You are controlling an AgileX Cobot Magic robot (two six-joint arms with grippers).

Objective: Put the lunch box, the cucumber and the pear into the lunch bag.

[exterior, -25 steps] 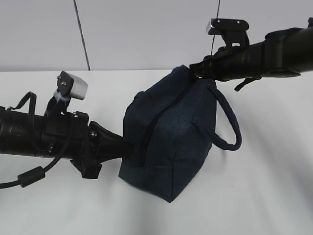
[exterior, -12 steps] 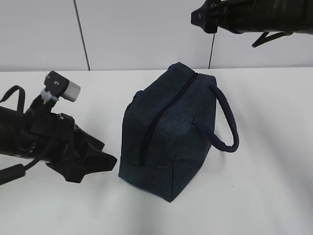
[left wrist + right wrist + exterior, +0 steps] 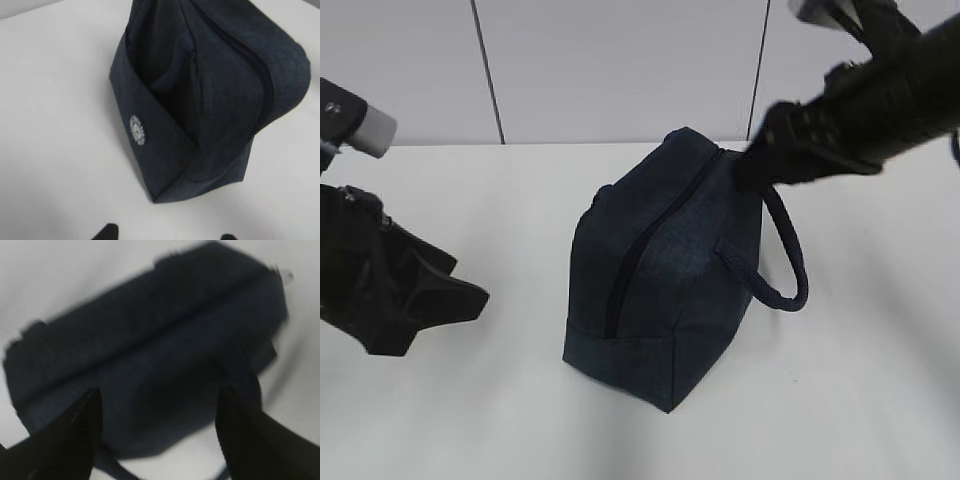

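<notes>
The dark navy lunch bag (image 3: 665,280) stands on the white table, its zipper (image 3: 630,260) running along the top and down the near end, looking closed. Its loop handle (image 3: 788,255) hangs on the right side. My left gripper (image 3: 460,285) is open and empty, well left of the bag; in the left wrist view (image 3: 167,235) only its two fingertips show, with the bag's end (image 3: 200,100) ahead. My right gripper (image 3: 760,150) hovers at the bag's upper right corner, open and empty over the bag (image 3: 150,340) in the blurred right wrist view (image 3: 160,400). The lunch box, cucumber and pear are out of view.
White table (image 3: 840,400) all round the bag, with a pale wall (image 3: 620,60) behind. A white round logo (image 3: 137,130) marks the bag's end flap.
My left gripper has let go of the bag's lower left end and drawn back to the left. My right gripper left the bag's top, rose, then came down again at the upper right corner.
</notes>
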